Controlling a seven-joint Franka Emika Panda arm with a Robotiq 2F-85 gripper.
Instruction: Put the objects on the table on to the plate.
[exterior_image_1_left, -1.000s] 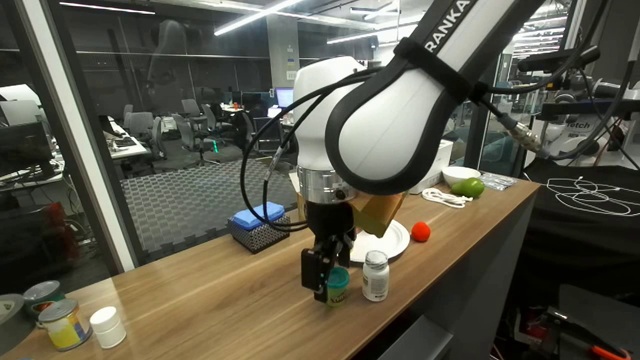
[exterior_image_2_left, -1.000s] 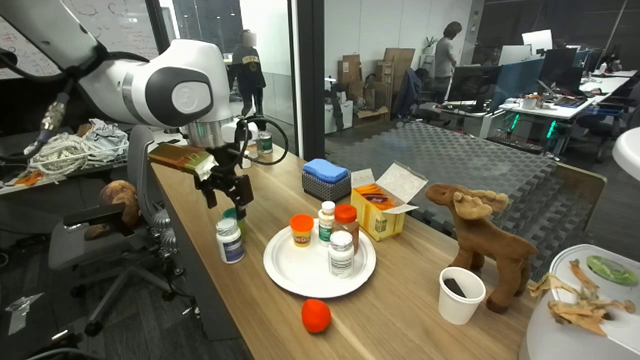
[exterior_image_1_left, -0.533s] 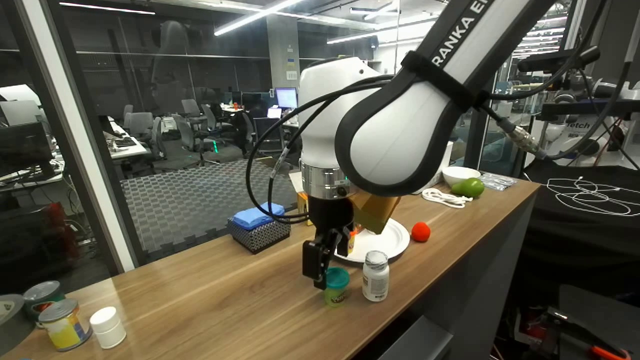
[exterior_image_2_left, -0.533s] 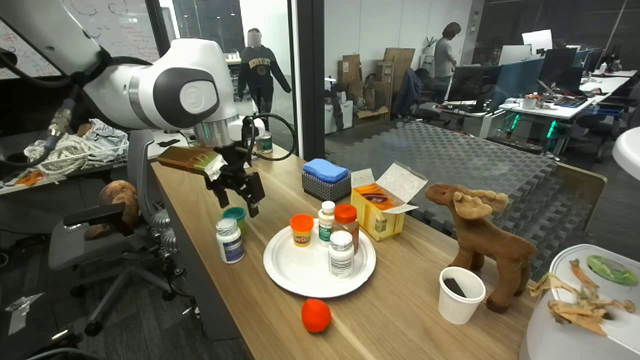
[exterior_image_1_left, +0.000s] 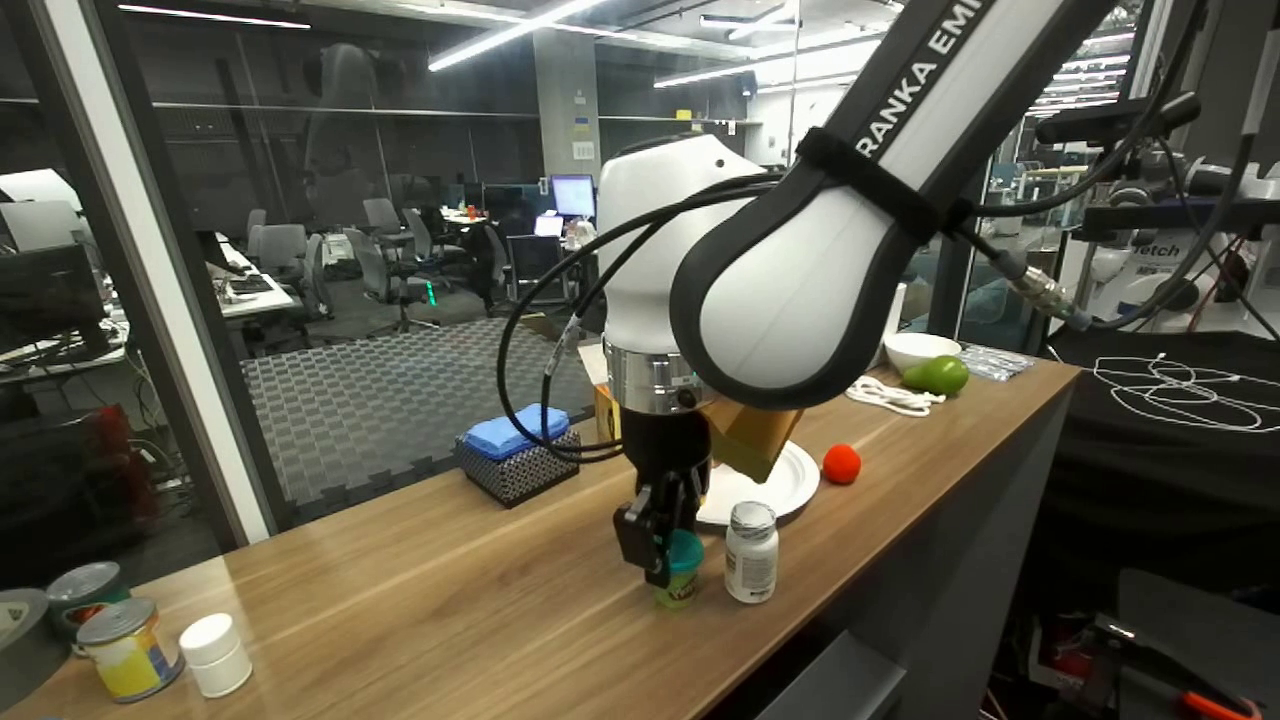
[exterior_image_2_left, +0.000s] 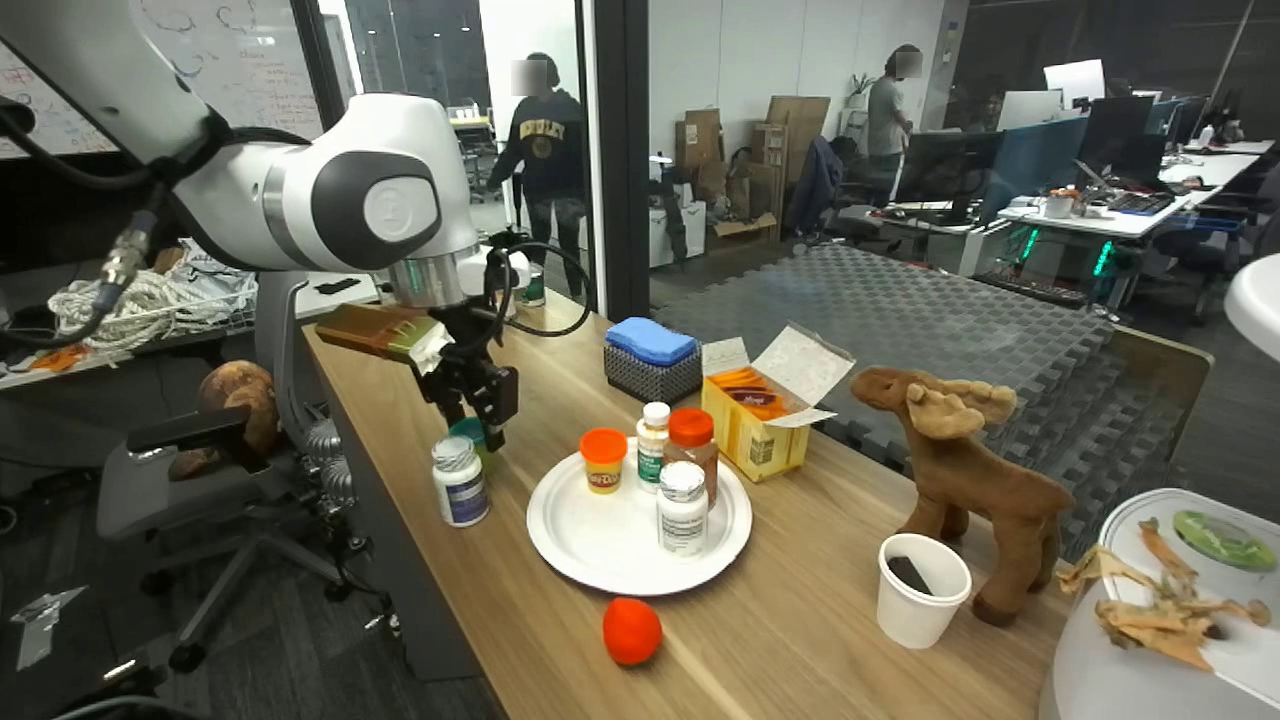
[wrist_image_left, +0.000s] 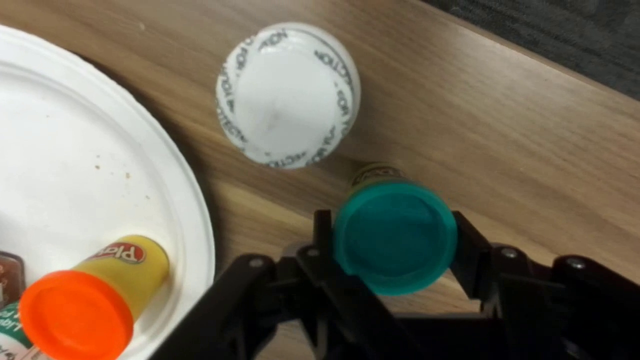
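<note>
My gripper (wrist_image_left: 393, 231) is closing on the teal-lidded Play-Doh tub (wrist_image_left: 400, 240), its fingers on either side of the lid. The tub (exterior_image_1_left: 680, 592) is low at the table, slightly tilted; whether its base touches the wood cannot be told. Beside it a white bottle (exterior_image_1_left: 752, 565) with a blue label (exterior_image_2_left: 465, 497) stands upright. The white plate (exterior_image_2_left: 575, 550) holds an orange-lidded Play-Doh tub (exterior_image_2_left: 603, 468), a green-labelled bottle (exterior_image_2_left: 650, 460), a red-lidded brown jar (exterior_image_2_left: 692, 430) and a white bottle (exterior_image_2_left: 683, 525). A red ball (exterior_image_2_left: 632, 632) lies on the table off the plate.
Behind the plate are a mesh box (exterior_image_2_left: 652, 378) with blue cloth and an open yellow box (exterior_image_2_left: 765, 450). A toy moose (exterior_image_2_left: 960, 470) and a paper cup (exterior_image_2_left: 912, 610) stand farther along. Cans (exterior_image_1_left: 130, 660) and a white jar (exterior_image_1_left: 215, 655) sit at the other end.
The gripper first rose and shifted slightly, then came down over the teal-lidded tub, and its jaws narrowed onto the lid. The tub has shifted and tipped a little. The plate's contents have not moved.
</note>
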